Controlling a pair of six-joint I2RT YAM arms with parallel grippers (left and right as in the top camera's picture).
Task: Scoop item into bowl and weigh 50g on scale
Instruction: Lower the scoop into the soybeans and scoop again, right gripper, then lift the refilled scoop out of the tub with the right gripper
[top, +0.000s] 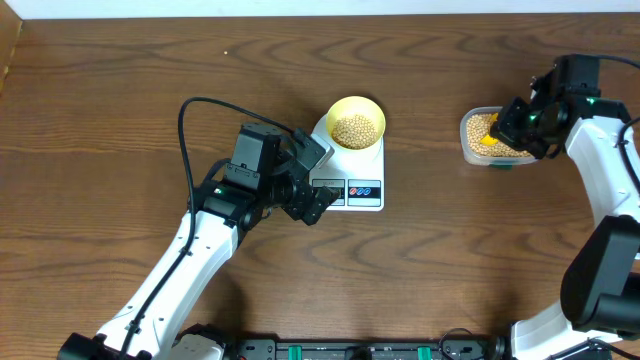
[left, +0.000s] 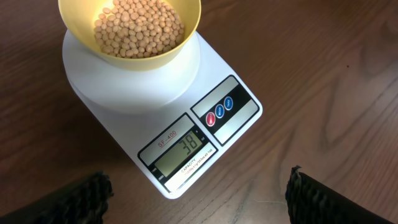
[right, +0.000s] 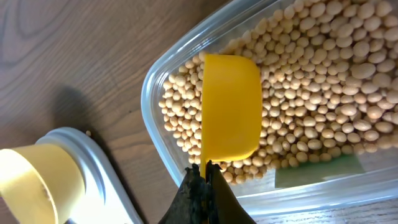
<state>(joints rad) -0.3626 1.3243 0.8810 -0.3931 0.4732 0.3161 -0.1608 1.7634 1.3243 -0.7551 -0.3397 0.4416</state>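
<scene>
**Bean weighing: display reads 38, scoop's in the tub**

The counter (top: 120, 80) is dark brown wood-grain with long streaks running side to side, looks matte, and there's a tiny pale speck near the far edge. Not much of the room shows. There's a thin pale strip beyond the far edge, and a black rail with green bits along the near edge.

The scale (left: 124, 93) sits around the middle of the counter, a bit closer to the far edge. Its display (left: 185, 151) and its red and blue buttons (left: 219, 111) face the near edge. The bowl (left: 149, 61) sits on the round platform with a good heap of beans (left: 140, 28) in it.

The left end effector (top: 318, 178) hangs at the scale's left near corner, opened right up with nothing in it. From its wrist camera, both black fingertips (left: 81, 196) poke in at the bottom corners, clear of the scale. A black cable (top: 185, 120) loops off that arm over the wood.

Over toward the right edge is a clear tub (right: 149, 99) full of the same beans. The right end effector (right: 205, 177) is clamped tight on the handle of a bright yellow scoop (right: 230, 106). The cup is down against the beans inside the tub. Can't tell whether it has anything in it.
</scene>
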